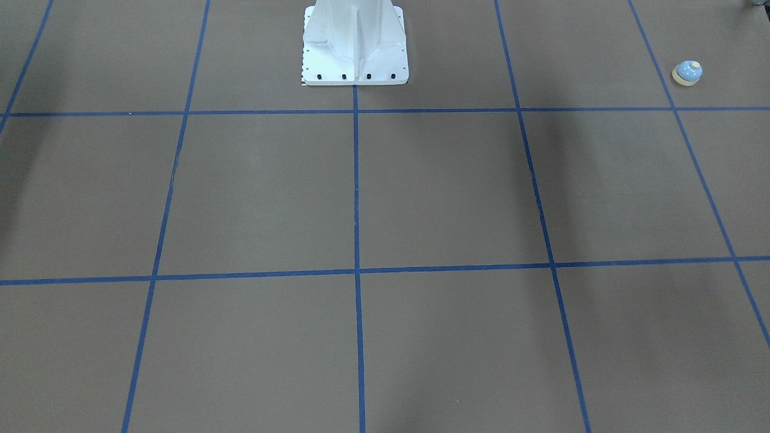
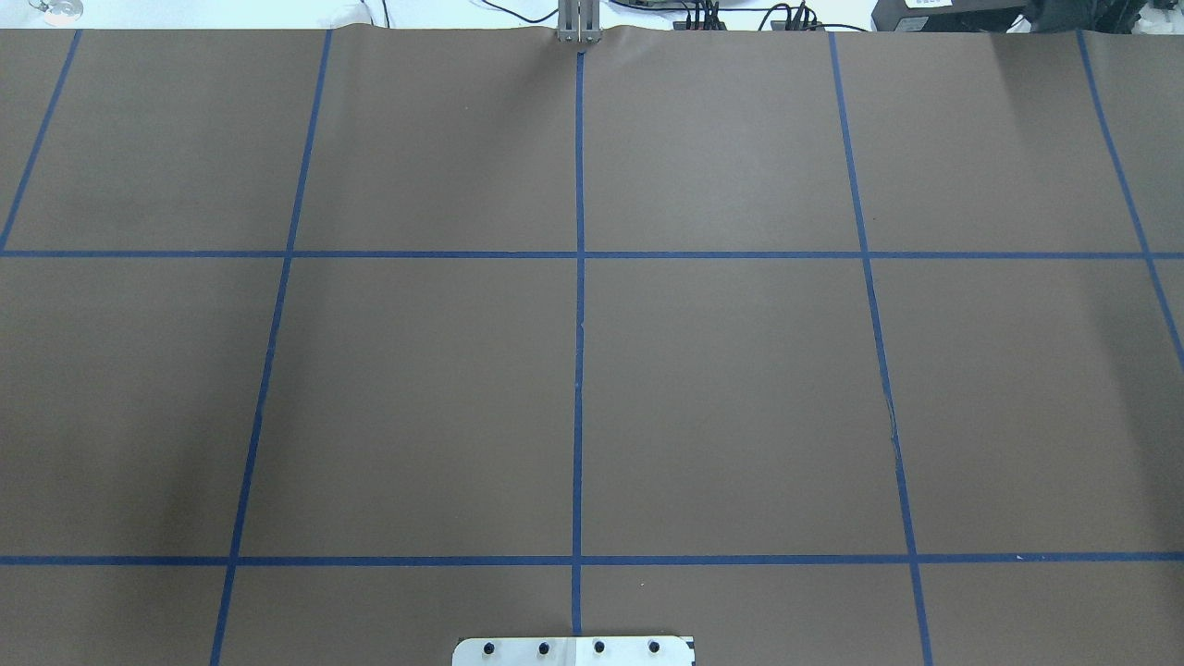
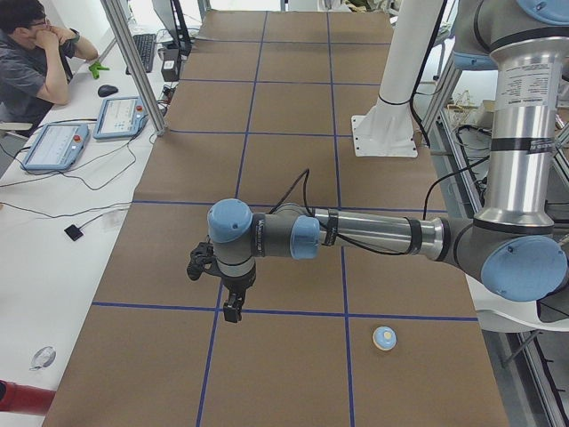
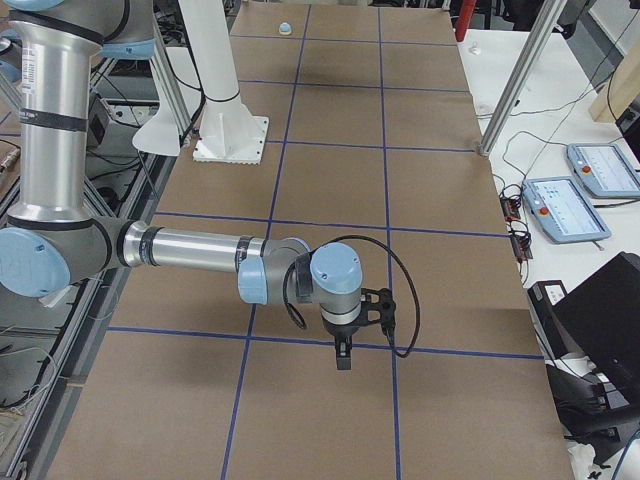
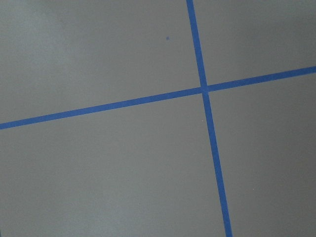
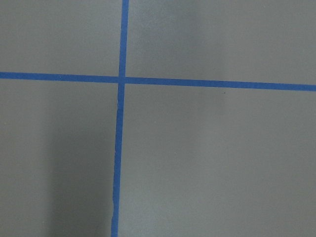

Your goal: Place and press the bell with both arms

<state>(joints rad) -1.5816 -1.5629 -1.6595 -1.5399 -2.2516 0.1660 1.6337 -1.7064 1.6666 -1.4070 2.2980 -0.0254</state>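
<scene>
Since the bell (image 1: pixel 687 73) sits upright and free at the tabletop's (image 1: pixel 451 192) left end, the left arm (image 3: pixel 373 236) should come down square over the dome. Forearm level, wrist down, near the bell. Right arm (image 4: pixel 190 250) posed alike, well apart. Cannot tell whether either arm's jaws are open or closed.

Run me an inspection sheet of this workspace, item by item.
Surface: brown table cover with a blue tape grid.
Job's things: bell upright at the robot's left end, untouched.
Clutter: nothing seen.
Grippers: left gripper and right gripper hang above the cover, apart from the bell; open or shut cannot be told.
Cables: black cable loops at the right wrist.
Surroundings: white pedestal; seated person; tablets on a side bench.
</scene>
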